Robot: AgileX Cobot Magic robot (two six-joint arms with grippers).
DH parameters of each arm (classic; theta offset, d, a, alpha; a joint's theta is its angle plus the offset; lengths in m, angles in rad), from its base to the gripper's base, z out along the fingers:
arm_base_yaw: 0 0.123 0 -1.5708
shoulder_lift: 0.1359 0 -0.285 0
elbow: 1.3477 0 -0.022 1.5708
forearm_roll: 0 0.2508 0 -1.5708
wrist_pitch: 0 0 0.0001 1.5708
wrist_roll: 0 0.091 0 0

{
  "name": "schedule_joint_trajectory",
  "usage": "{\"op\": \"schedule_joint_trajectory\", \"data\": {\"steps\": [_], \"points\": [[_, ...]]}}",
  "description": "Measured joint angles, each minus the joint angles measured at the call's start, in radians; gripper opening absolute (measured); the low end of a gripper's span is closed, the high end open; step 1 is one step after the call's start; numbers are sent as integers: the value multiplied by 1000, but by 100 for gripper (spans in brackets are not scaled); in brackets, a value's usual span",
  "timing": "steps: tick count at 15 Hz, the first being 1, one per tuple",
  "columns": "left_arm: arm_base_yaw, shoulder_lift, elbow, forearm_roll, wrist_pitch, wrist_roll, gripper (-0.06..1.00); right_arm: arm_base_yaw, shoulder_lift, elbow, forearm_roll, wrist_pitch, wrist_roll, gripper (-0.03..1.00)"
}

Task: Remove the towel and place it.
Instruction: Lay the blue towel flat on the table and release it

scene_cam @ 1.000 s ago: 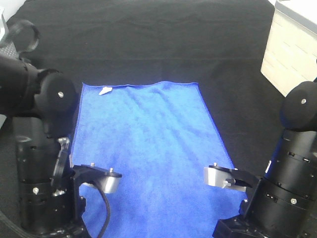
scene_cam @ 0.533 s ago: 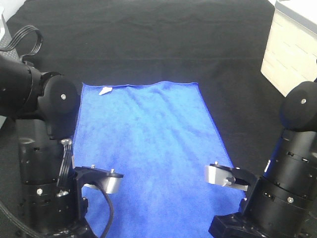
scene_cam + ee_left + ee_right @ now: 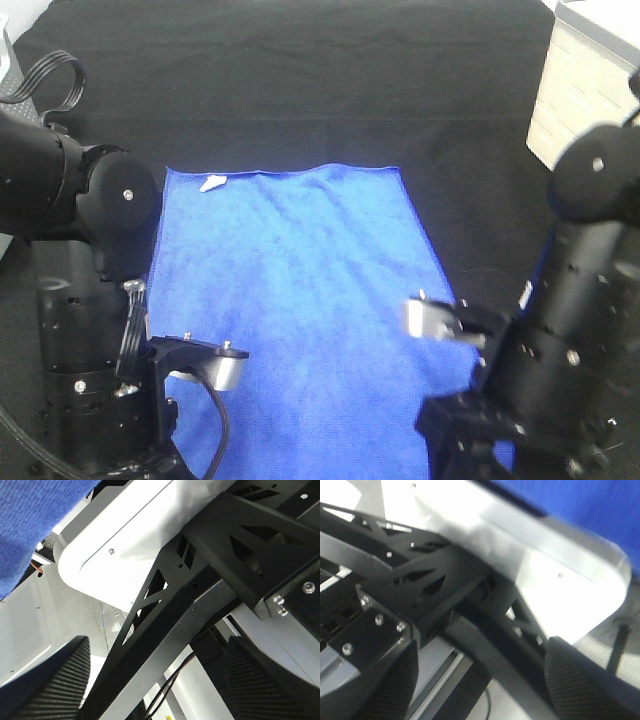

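The royal-blue towel [image 3: 300,300] lies spread flat on the black table covering, with its white tag [image 3: 213,183] at the far left corner. Both arms are folded low at the near edge: the left arm [image 3: 90,300] beside the towel's near left corner, the right arm [image 3: 570,340] over its near right corner. My left gripper [image 3: 155,690] is open and empty, its ribbed pads [image 3: 45,680] wide apart, pointing at the robot's own frame; a strip of towel [image 3: 30,525] shows. My right gripper [image 3: 480,690] is open and empty too, with the towel [image 3: 580,505] at the edge.
A cream box [image 3: 590,100] stands at the far right edge of the table. The black covering [image 3: 300,90] stretches beyond the towel's far edge. A white frame plate [image 3: 125,545] and black struts fill both wrist views.
The right arm has swung left and up over the towel's near right corner and looks blurred. The left arm shifted slightly a second ago and has held since. The towel has not moved.
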Motion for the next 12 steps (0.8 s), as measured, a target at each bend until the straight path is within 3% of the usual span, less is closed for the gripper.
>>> {"op": "schedule_joint_trajectory", "data": {"steps": [3,6,8,12], "points": [[0,0,-1,13,0,0,70,0,0,-111,-68,6,7,69],[0,-1,-121,141,6,-16,70,-24,1,-250,-111,53,27,69],[9,-15,-209,215,8,-57,70,-109,1,-312,-113,85,36,69],[129,-24,-392,238,9,-80,70,-224,1,-470,-149,124,48,69]]}}
